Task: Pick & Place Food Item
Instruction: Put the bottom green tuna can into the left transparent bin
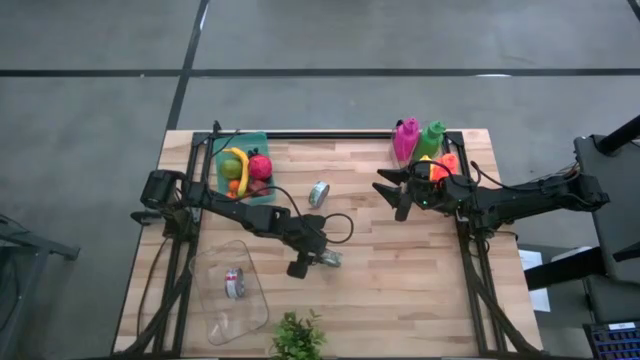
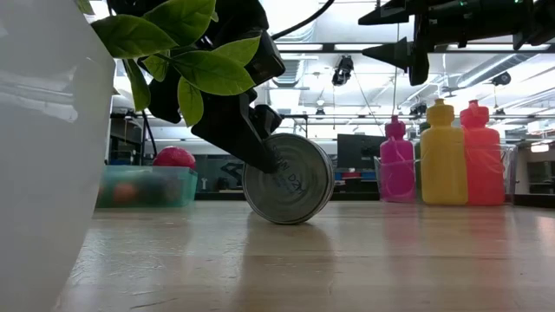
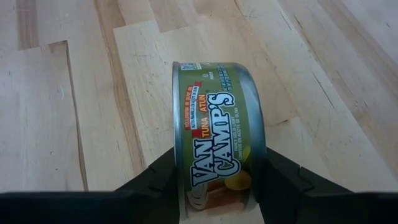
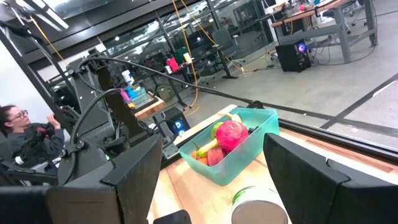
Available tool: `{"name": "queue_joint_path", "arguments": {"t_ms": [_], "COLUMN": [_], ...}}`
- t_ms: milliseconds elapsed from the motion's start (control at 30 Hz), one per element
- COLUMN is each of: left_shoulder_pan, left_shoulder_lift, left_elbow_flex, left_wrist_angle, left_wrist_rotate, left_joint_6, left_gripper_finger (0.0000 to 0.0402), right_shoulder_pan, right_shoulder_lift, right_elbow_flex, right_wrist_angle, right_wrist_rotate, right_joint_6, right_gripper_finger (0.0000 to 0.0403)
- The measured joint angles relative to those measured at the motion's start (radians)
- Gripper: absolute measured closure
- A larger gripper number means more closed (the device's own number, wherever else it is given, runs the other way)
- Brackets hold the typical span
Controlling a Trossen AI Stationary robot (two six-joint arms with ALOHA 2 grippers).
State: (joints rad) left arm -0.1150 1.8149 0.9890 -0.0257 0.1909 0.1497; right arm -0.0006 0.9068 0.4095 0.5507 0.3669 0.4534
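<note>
The left gripper (image 1: 326,259) has its jaws clamped on the tuna can (image 3: 219,134), standing on edge on the table (image 1: 400,280) just beside the clear container (image 1: 232,290), while the right gripper (image 1: 392,192) hangs released.

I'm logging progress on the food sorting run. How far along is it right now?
Done so far, by the look of it: one can already lies in the clear container. In hand: the left gripper has its jaws shut on a tuna can, on edge at the table. Left: carrying it to its spot, and a second loose can lies mid-table. The right gripper hangs open near the bottles.
</note>
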Motion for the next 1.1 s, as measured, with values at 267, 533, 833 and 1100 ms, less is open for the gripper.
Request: {"name": "queue_joint_path", "arguments": {"t_ms": [267,533,833,1100], "left_shoulder_pan": [0.0,0.0,0.001,-0.002], "left_shoulder_lift": [0.0,-0.015,-0.172,-0.381], "left_elbow_flex": [0.0,0.0,0.0,0.001], "left_wrist_angle": [0.0,-0.006,-0.141,-0.35], "left_wrist_rotate": [0.0,-0.001,-0.072,-0.163], "left_joint_6": [0.002,0.002,-0.092,-0.388], "left_gripper_finger": [0.0247,0.0247,0.0246,0.0245], "right_shoulder_pan": [0.0,0.0,0.0,0.0], "right_shoulder_lift": [0.0,0.0,0.0,0.0], "right_elbow_flex": [0.0,0.0,0.0,0.0], "right_wrist_angle": [0.0,0.0,-0.001,-0.002], "right_wrist_rotate": [0.0,0.0,0.0,0.0], "right_joint_6": [0.0,0.0,0.0,0.0], "right_gripper_finger": [0.0126,0.0126,0.0126,0.0126]}}
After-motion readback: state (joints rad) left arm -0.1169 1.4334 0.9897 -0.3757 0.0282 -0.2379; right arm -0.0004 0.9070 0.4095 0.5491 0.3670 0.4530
